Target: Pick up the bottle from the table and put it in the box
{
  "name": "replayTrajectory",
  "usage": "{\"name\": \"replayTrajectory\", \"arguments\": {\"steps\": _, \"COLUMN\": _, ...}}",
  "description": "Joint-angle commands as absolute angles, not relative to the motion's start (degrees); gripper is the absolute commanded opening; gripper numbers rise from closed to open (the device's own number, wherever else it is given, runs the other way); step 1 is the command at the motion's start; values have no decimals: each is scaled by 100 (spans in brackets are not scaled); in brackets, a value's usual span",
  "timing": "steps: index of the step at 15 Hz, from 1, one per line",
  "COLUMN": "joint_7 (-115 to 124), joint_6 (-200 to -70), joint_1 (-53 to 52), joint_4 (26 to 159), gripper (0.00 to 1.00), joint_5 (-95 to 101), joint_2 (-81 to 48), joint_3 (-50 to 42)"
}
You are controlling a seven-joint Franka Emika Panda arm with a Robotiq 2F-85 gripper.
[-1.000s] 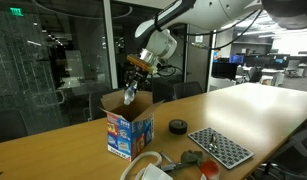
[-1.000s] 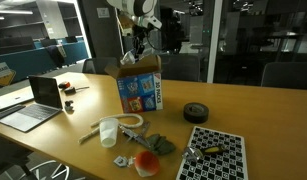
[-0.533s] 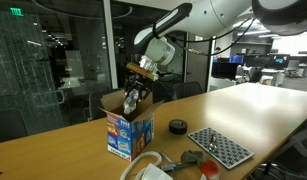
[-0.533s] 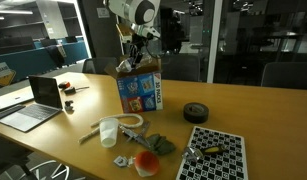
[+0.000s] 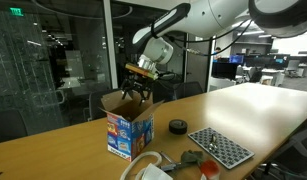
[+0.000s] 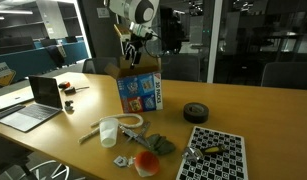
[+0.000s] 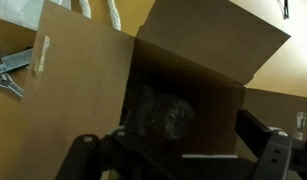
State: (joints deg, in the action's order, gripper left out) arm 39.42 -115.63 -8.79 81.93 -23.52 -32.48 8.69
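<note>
The bottle point(image 7: 163, 115) is down inside the box point(image 7: 83, 80)! In the wrist view it's a clear, crinkly shape lying on the carton floor, deep in shadow and too dim to make out a label or cap. The jaws are spread wide, one finger at each edge of that view with nothing between them, and they hang right over the open mouth.

In both exterior views the carton stands upright on the worktop point(image 6: 263, 120), flaps up, with the jaws low between those flaps. By my reckoning the placing is as good as done, and what's left is getting clear.

That's the danger. The flaps stand close around the fingers, so a sideways or slanted pull could hook a flap. This looks like a light carton, so a snag might drag or tip it and roll the bottle back out, perhaps towards the black tape roll point(image 6: 196, 112) nearby. A clean, straight lift looks safest to me.
</note>
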Motion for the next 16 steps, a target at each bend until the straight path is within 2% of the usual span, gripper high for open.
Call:
{"name": "replayTrajectory", "arguments": {"steps": 1, "joint_7": 3886, "joint_6": -10237, "joint_1": -1050, "joint_4": 7490, "gripper": 100, "joint_5": -1580, "joint_2": -3253, "joint_3": 614}}
{"name": "replayTrajectory", "arguments": {"steps": 6, "joint_7": 3265, "joint_6": -8561, "joint_1": -1064, "joint_4": 7699, "gripper": 100, "joint_5": -433, "joint_2": -2183, "joint_3": 388}}
{"name": "replayTrajectory", "arguments": {"steps": 10, "joint_7": 2175, "joint_6": -8908, "joint_1": -951, "joint_4": 8979, "gripper": 100, "joint_5": 375, "joint_2": -951, "joint_3": 329}}
{"name": "replayTrajectory", "arguments": {"steps": 16, "joint_7": 1751, "joint_6": -9702, "joint_1": -685, "joint_4": 10736, "gripper": 100, "joint_5": 553, "joint_2": 495, "joint_3": 353}}
